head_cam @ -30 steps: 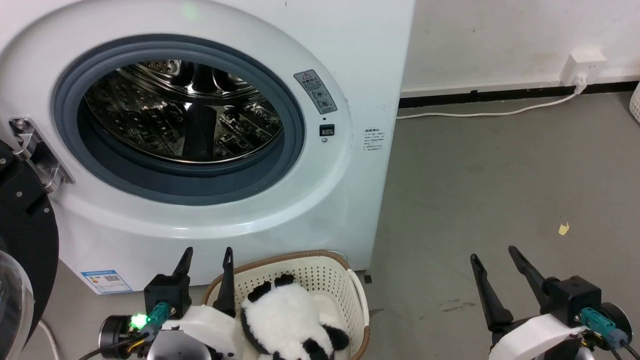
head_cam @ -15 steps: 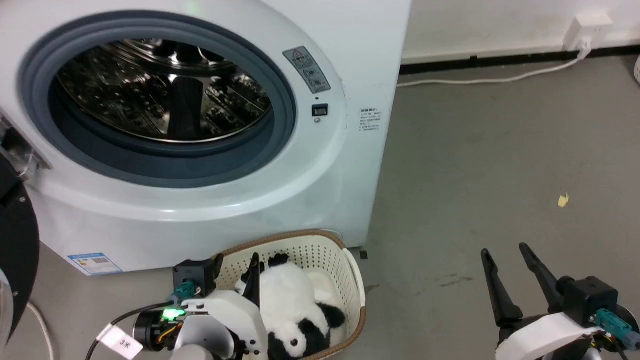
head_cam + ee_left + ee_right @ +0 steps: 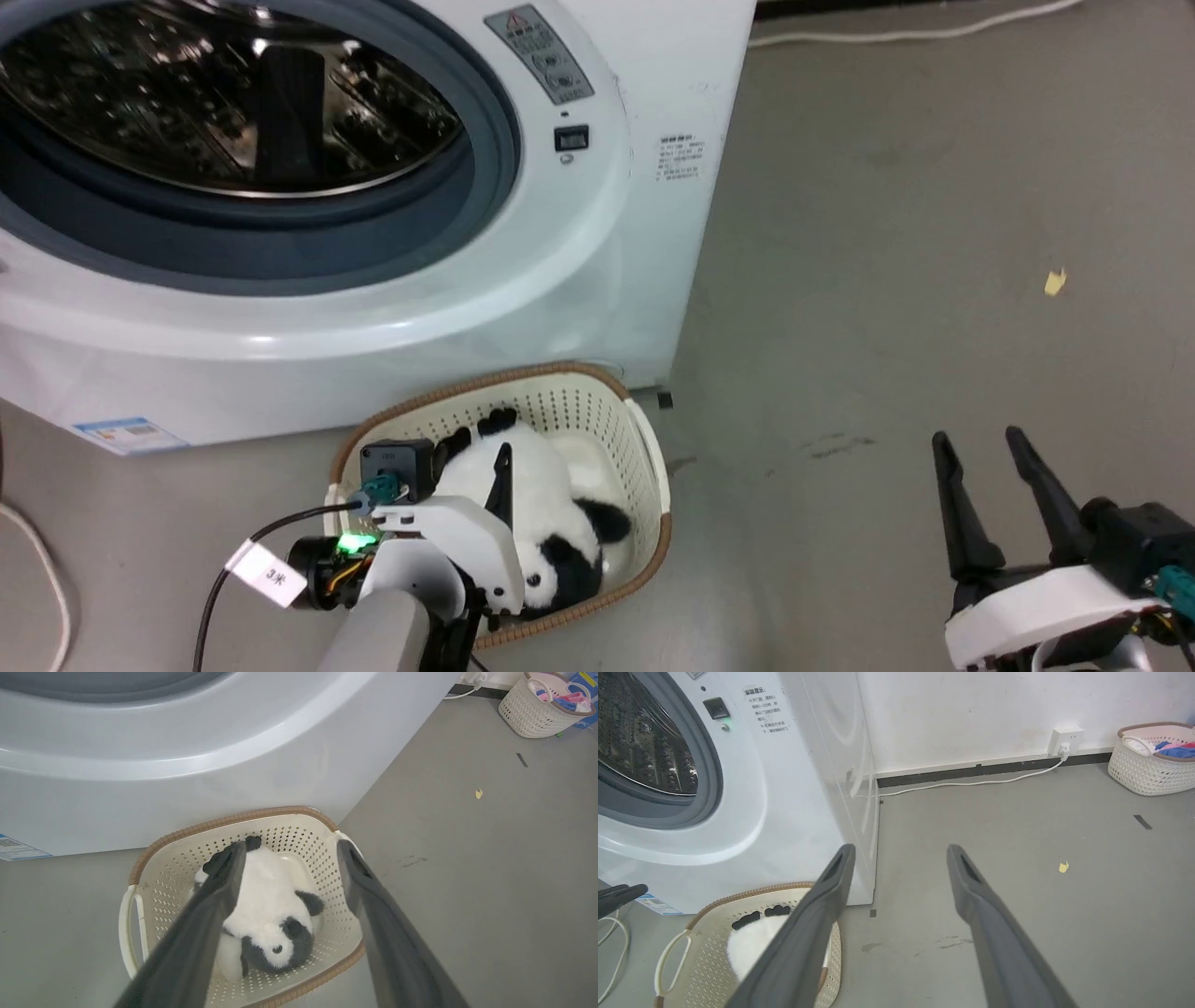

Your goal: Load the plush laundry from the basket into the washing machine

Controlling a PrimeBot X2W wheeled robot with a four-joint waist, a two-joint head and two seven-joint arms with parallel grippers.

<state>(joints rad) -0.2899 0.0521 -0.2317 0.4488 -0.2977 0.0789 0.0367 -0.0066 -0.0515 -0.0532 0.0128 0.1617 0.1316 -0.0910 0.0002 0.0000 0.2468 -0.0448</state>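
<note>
Hovering over the basket (image 3: 644,448), the left gripper (image 3: 292,843) has its two dark fingers spread wide, closed on nothing. In the wrist view one finger crosses the near flank of the panda toy (image 3: 541,504) and the other lies over the basket's far side wall; whether either touches the plush cannot be told. The panda lies in the basket bottom, black feet toward the washing machine (image 3: 560,280), face toward the basket's near end. The basket sits on the grey floor just in front of the washer's lower right corner. A second ago this gripper stood at the basket's near left rim, fingers pointing up at the washer; half a second ago it was at the toy's edge; now it is over the toy's body. The whole head view has shifted since then, the porthole and steel drum (image 3: 233,103) sliding up to the top edge: camera tilt, not the washer moving. The panda and basket lie as they did before. The right gripper (image 3: 976,435) hangs over bare floor well to the right, fingers apart as before, empty. A yellow scrap (image 3: 1055,281) lies on the floor beyond it. A second basket with coloured clothes (image 3: 542,709) stands far off by the wall.
</note>
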